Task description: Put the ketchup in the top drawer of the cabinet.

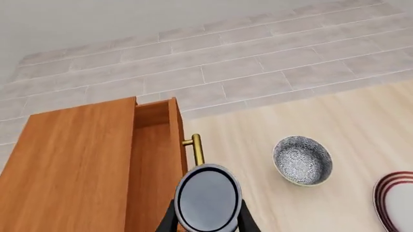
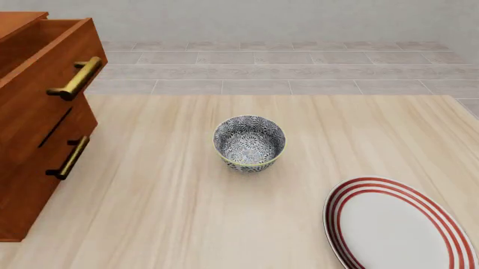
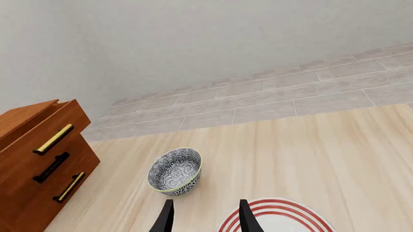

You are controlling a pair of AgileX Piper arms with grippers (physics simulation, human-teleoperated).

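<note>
Left hand (image 1: 208,223) grips grey-topped ketchup (image 1: 208,198) beside pulled-out reddish-brown wooden top drawer (image 1: 153,145); carry it over the cavity, lower gently.

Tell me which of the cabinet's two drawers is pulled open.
The top drawer is open: its front stands out from the cabinet and its hollow inside shows. The lower drawer sits flush, shut.

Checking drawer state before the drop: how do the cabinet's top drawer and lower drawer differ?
The top drawer is pulled out, its cavity open; the lower drawer sits shut, flush. The top drawer's handle stands further forward than the lower drawer's. Both are reddish-brown wood with brass bar handles.
</note>
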